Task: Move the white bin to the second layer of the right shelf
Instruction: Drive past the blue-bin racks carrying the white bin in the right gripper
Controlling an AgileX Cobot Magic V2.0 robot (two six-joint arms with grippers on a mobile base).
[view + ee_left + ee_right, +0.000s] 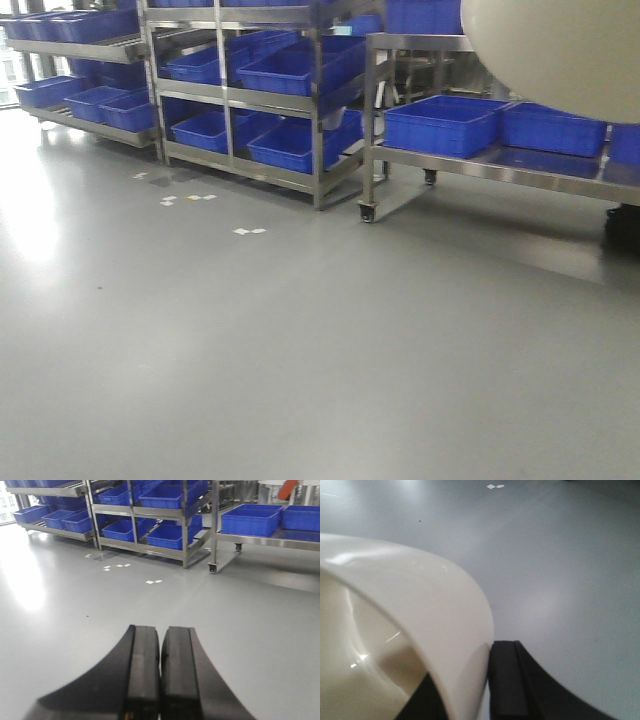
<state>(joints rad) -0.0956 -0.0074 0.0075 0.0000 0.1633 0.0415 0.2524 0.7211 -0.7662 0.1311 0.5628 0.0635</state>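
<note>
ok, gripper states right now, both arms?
Left gripper: closed, holding nothing.
Right gripper: closed on the rim of the white bin.

A glossy cream-white is shown on the white bin, unmarked and streaked with pale highlights. Matte black is seen on the left gripper and the right gripper. The crates are coloured a saturated blue, the racks a silvery steel. The floor is rendered plain grey, washed with white glare and dotted with small white markers, one yellowish.
</note>
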